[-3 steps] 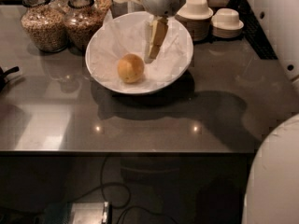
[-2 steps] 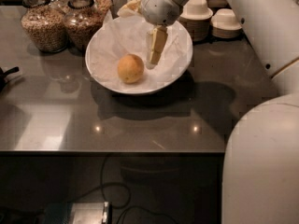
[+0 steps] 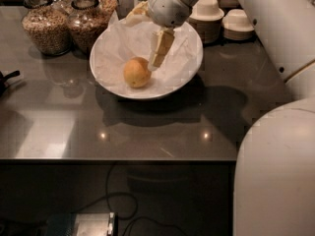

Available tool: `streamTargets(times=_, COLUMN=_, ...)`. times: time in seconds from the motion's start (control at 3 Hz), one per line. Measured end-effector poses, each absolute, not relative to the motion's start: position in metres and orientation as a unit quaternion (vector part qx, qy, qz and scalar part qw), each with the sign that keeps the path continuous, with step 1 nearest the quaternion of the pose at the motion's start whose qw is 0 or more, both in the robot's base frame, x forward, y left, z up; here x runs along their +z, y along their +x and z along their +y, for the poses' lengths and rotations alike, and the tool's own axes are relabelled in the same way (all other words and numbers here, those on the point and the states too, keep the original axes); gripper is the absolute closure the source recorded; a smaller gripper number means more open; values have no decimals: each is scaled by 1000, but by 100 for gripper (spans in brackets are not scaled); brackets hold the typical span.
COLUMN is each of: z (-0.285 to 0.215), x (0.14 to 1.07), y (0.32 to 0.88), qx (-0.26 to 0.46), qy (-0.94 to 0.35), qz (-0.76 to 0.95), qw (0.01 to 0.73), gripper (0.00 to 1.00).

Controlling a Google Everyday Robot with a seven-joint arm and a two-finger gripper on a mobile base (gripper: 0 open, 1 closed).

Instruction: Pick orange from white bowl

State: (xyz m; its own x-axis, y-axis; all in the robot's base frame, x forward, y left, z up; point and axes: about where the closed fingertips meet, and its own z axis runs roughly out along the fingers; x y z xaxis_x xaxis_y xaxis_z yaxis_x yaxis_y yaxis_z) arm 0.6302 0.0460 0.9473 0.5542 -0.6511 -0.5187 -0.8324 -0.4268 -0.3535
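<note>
1 orange [image 3: 137, 73] lies in the white bowl [image 3: 106, 80] on the dark counter [image 3: 59, 127], just left of and slightly below the gripper [image 3: 155, 62]. The gripper hangs tip-down inside the bowl. Its tip seems to touch the fruit's upper right side, though the angle leaves that unsure, and it is mostly open. Behind and left of it stand 2 grain-filled jars [image 3: 47, 31]; behind and right, stacked cream bowls [image 3: 206, 11].
</note>
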Motion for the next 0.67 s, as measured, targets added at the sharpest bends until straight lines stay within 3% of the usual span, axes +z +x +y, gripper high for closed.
streamTargets(times=0.33, z=46, x=947, y=630, qx=154, qy=-831, qz=447, qw=295, gripper=40)
streamTargets(times=0.67, z=48, x=944, y=631, qx=156, qy=-830, qz=447, qw=294, gripper=25)
